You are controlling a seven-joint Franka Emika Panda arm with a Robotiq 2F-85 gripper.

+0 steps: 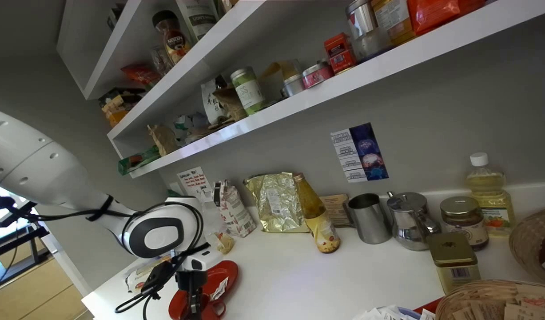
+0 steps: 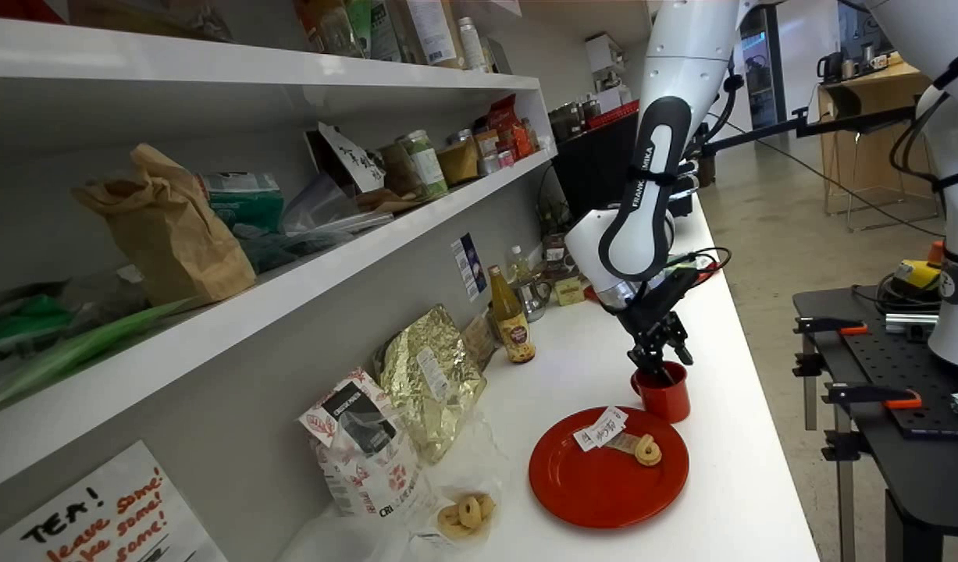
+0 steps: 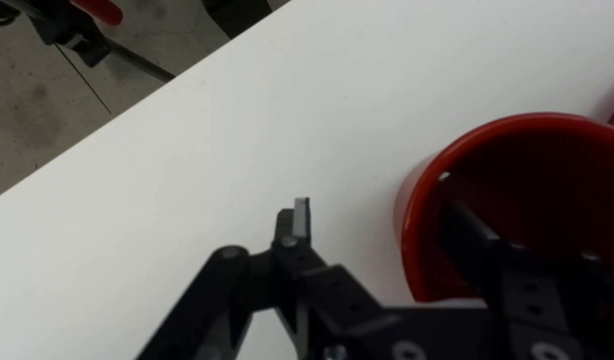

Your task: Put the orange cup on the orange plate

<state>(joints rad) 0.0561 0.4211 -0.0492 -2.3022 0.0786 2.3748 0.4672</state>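
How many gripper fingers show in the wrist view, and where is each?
2: one finger is outside the red cup, over the white counter; another finger appears to reach inside the cup's rim, its tip lost in shadow.

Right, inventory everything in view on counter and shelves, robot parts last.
Round glossy plate: 1, red-orange, on counter
Handled cup: 1, red-orange, beside plate
Ring-shaped snack: 1, beige, on plate
Paper slips: count unclear, white, on plate
Crinkled food bags: several, gold, white, clear, on counter
Tall bottles: 2, yellow, near wall
Metal pitcher, metal teapot: 1 each, grey, near wall
Jar, metal tin: 1 each, gold-lidded, near teapot
Wicker baskets: 2, tan, near tin
Small packets: many, white, beside baskets
Assorted groceries: many, multicoloured, on shelves
Open gripper: 1, black, partly inside cup
Jointed arm: 1, white, above counter
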